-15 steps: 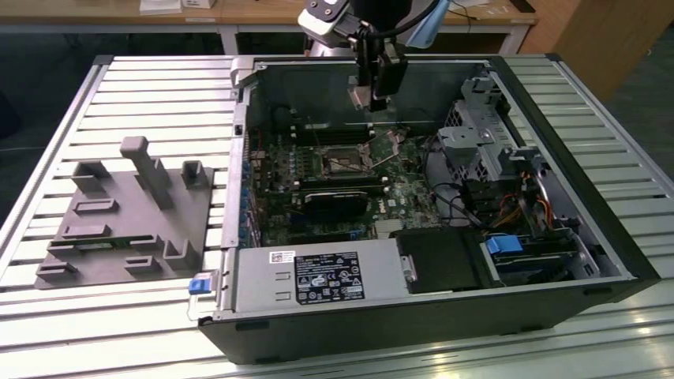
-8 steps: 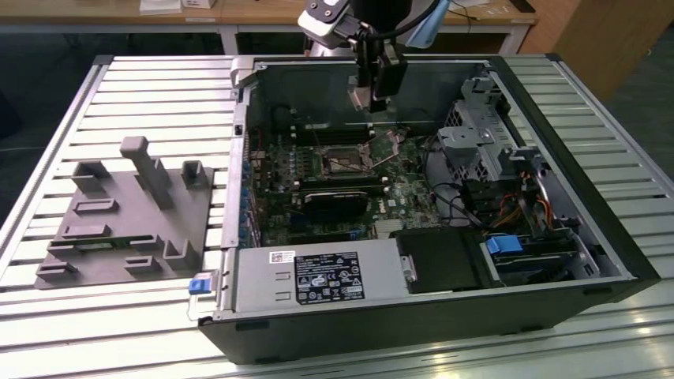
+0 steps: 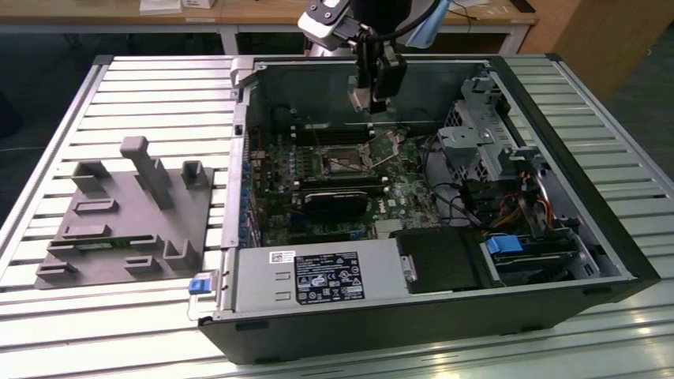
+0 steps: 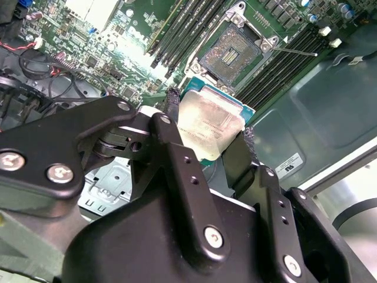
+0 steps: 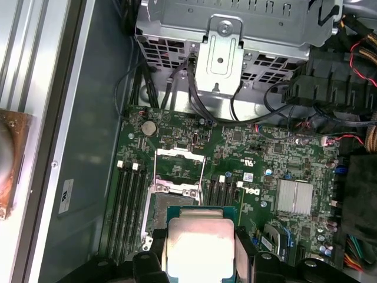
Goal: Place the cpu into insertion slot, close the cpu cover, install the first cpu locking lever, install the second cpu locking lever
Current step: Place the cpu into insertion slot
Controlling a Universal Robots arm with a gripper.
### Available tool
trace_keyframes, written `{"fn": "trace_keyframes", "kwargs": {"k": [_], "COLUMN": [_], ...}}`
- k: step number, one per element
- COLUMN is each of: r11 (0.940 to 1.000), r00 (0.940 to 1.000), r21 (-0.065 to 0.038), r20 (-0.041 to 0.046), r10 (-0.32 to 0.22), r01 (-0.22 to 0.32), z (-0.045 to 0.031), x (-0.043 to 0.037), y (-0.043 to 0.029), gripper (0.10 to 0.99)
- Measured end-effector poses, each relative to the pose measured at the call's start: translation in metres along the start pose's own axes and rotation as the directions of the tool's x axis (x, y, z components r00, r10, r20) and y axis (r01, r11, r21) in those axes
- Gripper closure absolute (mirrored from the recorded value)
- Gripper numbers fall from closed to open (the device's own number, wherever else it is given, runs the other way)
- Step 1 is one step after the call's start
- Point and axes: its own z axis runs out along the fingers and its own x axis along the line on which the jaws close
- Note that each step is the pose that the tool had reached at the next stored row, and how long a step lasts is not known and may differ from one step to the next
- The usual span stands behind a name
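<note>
The claw (image 4: 210, 124) is clamped on the cpu (image 4: 207, 119), one black finger (image 4: 172, 105) on each of two opposite edges, the pale metal top facing the cameras in both wrist views. That is the right hold. The cpu (image 5: 200, 243) is likely light, thin and stiff, with a smooth top that gives little to grip, and its underside should not be touched. Edge pressure only, and not much of it. Held this way it could slip or tilt if it brushes anything.

The cpu is in the air, apart from the board, not yet seated. The slot (image 4: 231, 54) lies open beyond it with its dark centre bare, and its fine contacts are probably easy to bend, so the cpu has to come down flat. In the first wrist view the cover (image 5: 179, 171) looks raised off the slot (image 5: 158, 213). A thin lever (image 4: 299, 52) juts out beside the slot.

In the exterior view the claw (image 3: 371, 99) hangs at 12 o'clock from the slot (image 3: 346, 164), inside the open case (image 3: 621, 253). The case lies on the slatted worktop (image 3: 158, 87), with a grey fixture (image 3: 126, 213) at its 9 o'clock.
</note>
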Motion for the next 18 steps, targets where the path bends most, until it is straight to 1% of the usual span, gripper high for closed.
{"fn": "trace_keyframes", "kwargs": {"k": [18], "r11": [1.0], "r00": [1.0], "r21": [0.0], "r20": [0.0005], "r10": [0.002], "r01": [-0.002], "z": [0.0043], "x": [-0.0001], "y": [-0.0004], "gripper": [0.549]}}
